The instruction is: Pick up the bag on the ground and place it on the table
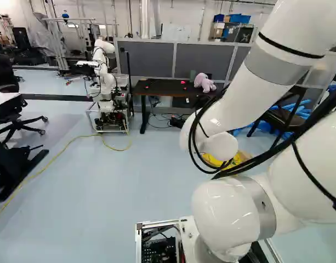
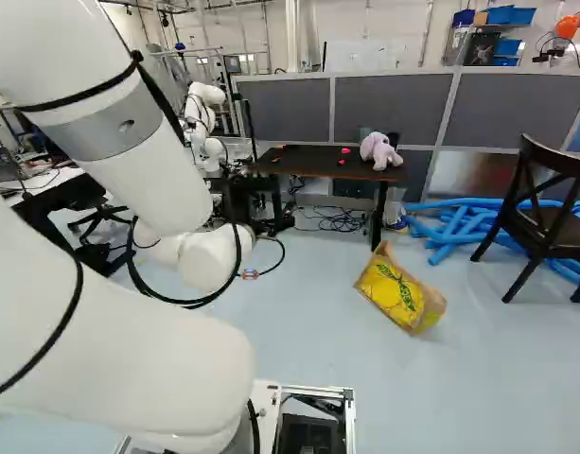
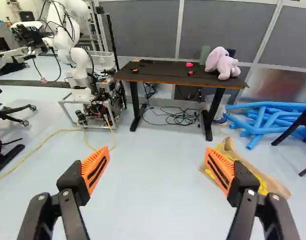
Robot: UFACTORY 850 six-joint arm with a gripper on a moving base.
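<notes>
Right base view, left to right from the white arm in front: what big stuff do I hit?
White arm → dark-topped table → brown paper bag with a yellow panel → dark wooden chair

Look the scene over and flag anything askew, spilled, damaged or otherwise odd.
The bag lies toppled on the floor instead of standing upright. Loose black cables sprawl in a tangle beneath the table, and blue tubes lie heaped untidily on the floor near it. I see no spill or clear damage.
</notes>
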